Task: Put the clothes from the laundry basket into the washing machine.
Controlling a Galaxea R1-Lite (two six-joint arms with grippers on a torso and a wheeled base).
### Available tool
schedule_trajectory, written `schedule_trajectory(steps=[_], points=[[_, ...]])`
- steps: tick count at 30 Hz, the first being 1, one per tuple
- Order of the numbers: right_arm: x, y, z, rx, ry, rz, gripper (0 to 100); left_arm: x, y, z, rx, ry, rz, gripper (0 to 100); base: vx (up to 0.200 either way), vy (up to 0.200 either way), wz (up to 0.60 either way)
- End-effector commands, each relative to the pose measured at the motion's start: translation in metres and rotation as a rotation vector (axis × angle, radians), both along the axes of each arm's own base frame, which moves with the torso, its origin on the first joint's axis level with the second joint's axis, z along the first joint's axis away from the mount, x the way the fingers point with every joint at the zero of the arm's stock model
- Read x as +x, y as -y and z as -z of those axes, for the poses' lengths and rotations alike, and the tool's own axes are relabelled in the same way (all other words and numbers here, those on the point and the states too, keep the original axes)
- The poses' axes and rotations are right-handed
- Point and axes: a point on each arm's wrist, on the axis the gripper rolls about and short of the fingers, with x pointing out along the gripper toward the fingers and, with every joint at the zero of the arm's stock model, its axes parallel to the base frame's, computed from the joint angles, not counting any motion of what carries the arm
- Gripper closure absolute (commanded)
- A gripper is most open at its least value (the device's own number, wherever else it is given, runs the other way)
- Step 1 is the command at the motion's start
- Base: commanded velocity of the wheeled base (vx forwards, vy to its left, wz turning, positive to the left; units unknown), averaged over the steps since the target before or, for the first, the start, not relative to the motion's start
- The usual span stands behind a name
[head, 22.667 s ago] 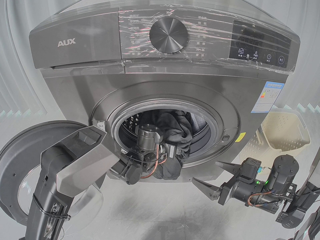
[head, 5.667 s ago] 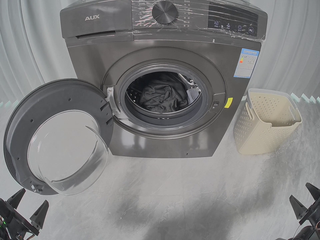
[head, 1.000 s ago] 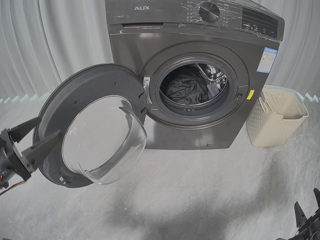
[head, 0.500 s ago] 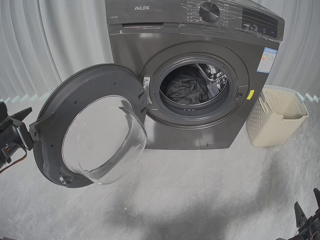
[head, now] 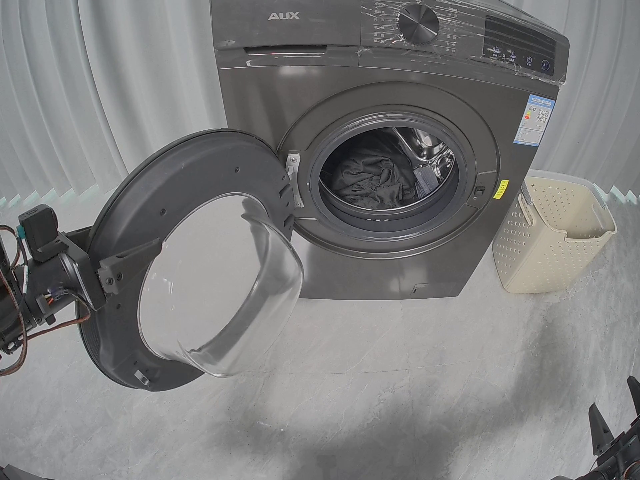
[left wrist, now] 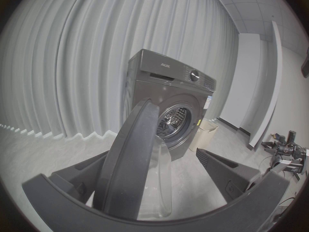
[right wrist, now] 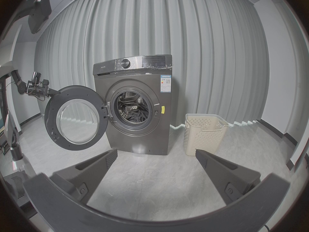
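Drum: dark clothes heaped inside.
Basket: upright, just beside the washing machine.
Left gripper: fingers apart, astride the door rim.
Right gripper: fingers apart.

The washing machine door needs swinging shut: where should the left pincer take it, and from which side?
Take the door's dark outer rim at its free edge, opposite the hinge, coming from the robot's left. The rim is thin there and fits inside the open left pincer, which straddles it now; the bulging glass bowl offers no flat hold.
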Motion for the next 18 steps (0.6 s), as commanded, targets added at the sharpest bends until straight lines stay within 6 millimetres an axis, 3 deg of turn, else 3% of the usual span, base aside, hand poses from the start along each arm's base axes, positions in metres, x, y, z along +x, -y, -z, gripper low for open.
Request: schedule_trajectory(steps=[1,10,18], points=[[0.0,0.0,0.005,0.0,-0.001,0.0,0,-0.016,0.014,-0.003,-0.017,0.021,0.1,0,0.0,0.0,0.0],[0.0,0.0,0.005,0.0,-0.001,0.0,0,-0.041,0.033,-0.011,-0.127,0.011,0.256,0,0.0,0.0,0.0],[0.0,0.0,0.005,0.0,-0.001,0.0,0,-0.04,0.029,-0.007,-0.12,0.007,0.177,0,0.0,0.0,0.0]])
